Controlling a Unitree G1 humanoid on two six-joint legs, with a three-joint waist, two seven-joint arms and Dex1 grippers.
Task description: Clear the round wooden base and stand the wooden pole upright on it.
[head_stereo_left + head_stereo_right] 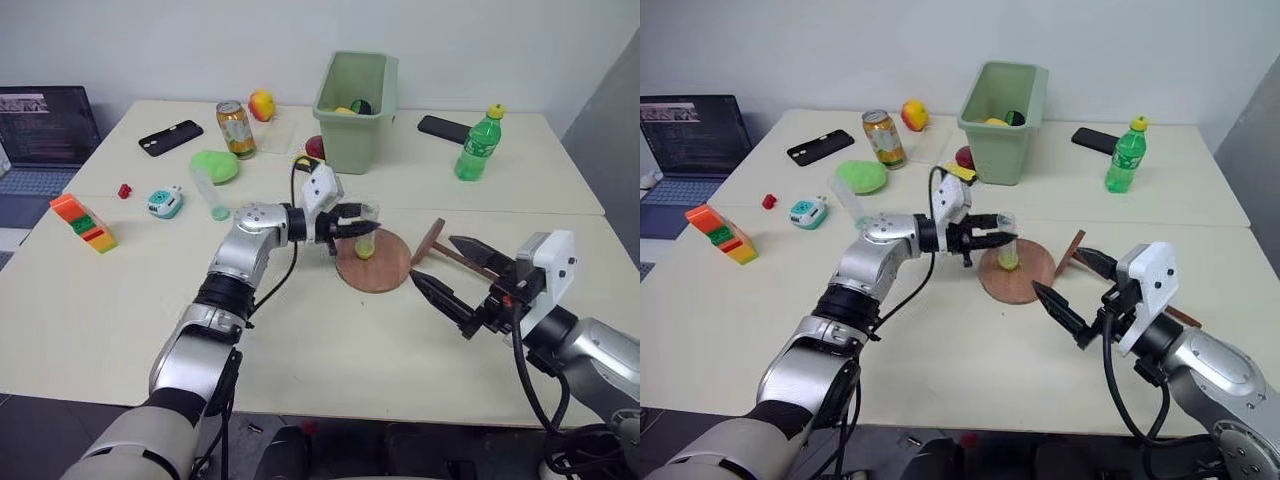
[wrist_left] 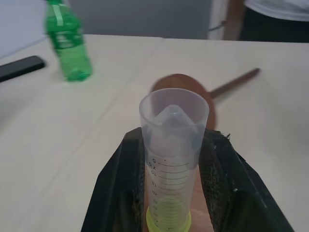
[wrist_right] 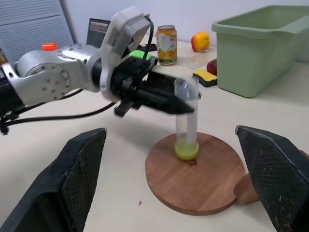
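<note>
Taking the round wooden base (image 1: 375, 262) as landmark: far to its left a laptop (image 1: 45, 130) stands at the tabletop (image 1: 120, 310) edge, cut off by the frame, its screen text too small to read. Nearer lie a striped block (image 1: 83, 222) and a black phone (image 1: 170, 137). A drink can (image 1: 236, 128) stands behind and left of the base; its label cannot be read.

The left hand (image 1: 362, 228) is clamped on a clear measuring cylinder (image 2: 172, 159) that is held upright just above the base, its yellow-green foot down. Printed graduations show on its wall, with 10 and 20 legible in the left wrist view.

Behind the base is a green bin (image 1: 357, 97). The wooden pole (image 1: 452, 251) lies tilted just right of the base, partly hidden behind the right hand (image 1: 452, 270), whose fingers are spread wide, holding nothing. Further right stands a green bottle (image 1: 479, 144), its label unreadable.
</note>
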